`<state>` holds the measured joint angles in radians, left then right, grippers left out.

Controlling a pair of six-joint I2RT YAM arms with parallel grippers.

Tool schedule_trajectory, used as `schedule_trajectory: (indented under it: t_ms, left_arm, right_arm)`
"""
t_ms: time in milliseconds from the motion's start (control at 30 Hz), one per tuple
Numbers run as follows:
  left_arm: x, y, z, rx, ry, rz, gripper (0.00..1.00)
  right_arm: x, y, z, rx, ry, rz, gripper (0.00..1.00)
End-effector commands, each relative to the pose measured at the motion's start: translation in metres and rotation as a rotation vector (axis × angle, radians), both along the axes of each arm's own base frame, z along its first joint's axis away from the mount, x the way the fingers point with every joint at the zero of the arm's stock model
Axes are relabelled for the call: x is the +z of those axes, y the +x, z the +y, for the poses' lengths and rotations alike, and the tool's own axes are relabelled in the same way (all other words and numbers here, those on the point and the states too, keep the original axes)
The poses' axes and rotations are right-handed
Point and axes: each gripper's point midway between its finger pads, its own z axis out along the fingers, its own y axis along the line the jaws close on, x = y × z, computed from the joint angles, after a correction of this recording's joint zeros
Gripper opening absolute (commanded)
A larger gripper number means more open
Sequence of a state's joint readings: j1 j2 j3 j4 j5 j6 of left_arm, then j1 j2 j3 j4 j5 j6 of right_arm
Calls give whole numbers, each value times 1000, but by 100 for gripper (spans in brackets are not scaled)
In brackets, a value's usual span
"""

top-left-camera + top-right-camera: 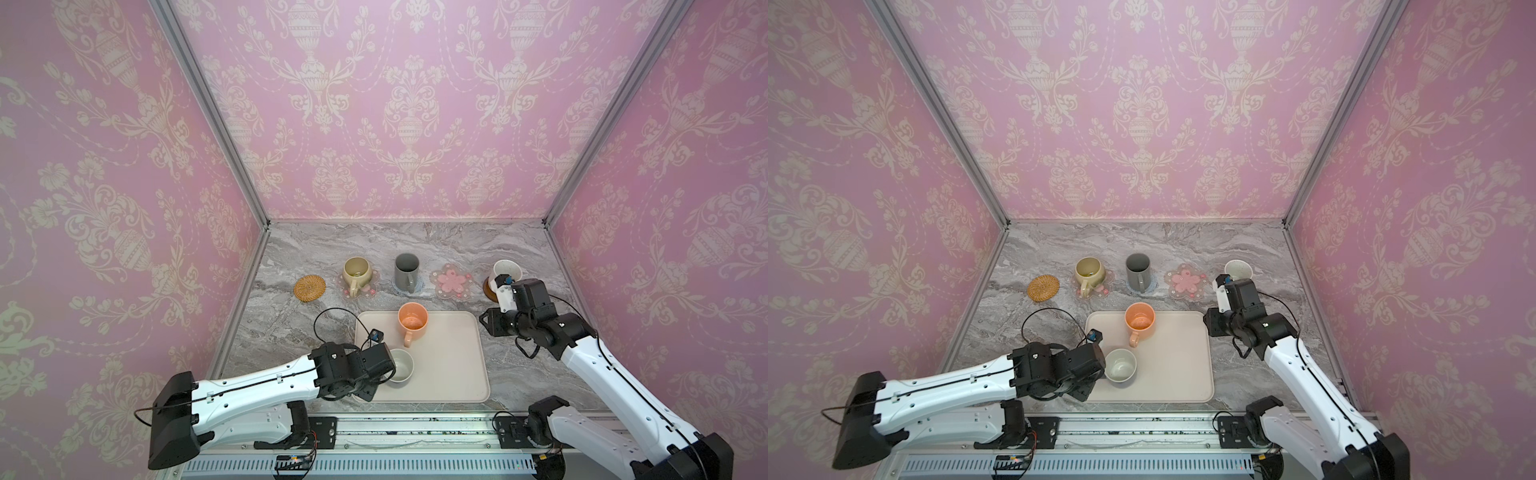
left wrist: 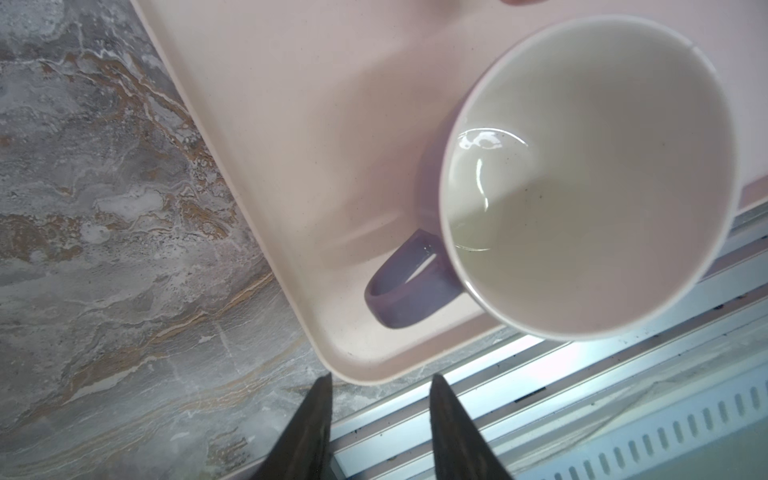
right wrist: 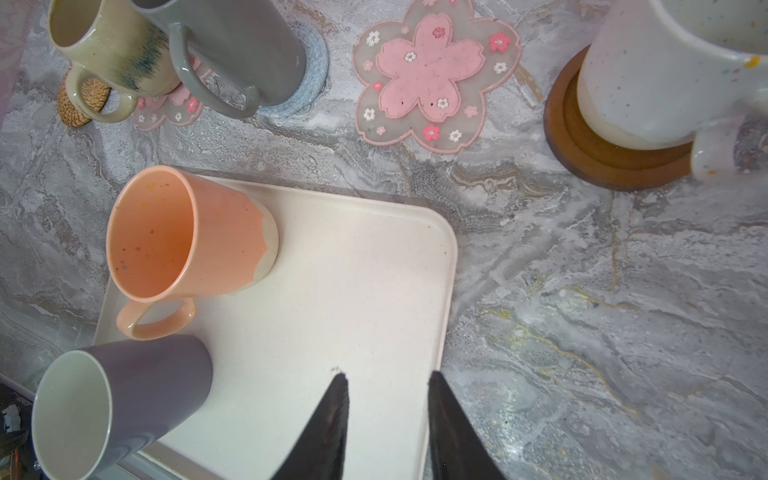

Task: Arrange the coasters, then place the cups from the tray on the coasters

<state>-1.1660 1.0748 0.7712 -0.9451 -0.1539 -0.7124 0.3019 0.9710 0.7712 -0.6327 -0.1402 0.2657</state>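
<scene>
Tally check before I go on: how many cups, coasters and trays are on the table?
Cups: 5 (beige-yellow cup, dark grey cup, speckled white cup, peach-orange cup, lavender cup)
Coasters: 5 (rattan coaster, covered flower coaster, knitted coaster, bare flower coaster, wooden coaster)
Tray: 1
Total: 11

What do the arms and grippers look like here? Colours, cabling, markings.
Both the left arm and right arm: white shells, black joints, wrist housings and base ends. A thin black cable runs along each shell; a loose black cable loop stands at the left wrist. A small blue part sits by each wrist. Both left gripper and right gripper: dark fingers tapering to points. No markings legible.
</scene>
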Motion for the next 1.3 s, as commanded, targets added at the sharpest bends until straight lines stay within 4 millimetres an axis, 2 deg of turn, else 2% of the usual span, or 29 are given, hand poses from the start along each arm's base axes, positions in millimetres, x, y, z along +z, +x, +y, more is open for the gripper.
schedule_trajectory:
  t_ms: [0,233,467,867,1267]
  left_arm:
    - [5,6,3,-61,43,-32,46]
    - [-1,13,-2,-147,139,-42,50]
    - [-9,20,-15,-213,168,-51,51]
    - [-20,20,-44,-304,87,-43,51]
    - [-28,20,-52,-293,56,-34,48]
  right_arm:
    - [-8,-1,3,2,13,17,35]
    - [-11,-3,1,7,-4,22,36]
    - [-15,-5,0,12,-16,29,36]
    - [-21,-5,-1,13,-28,43,37]
    - [-22,-5,0,14,-23,45,37]
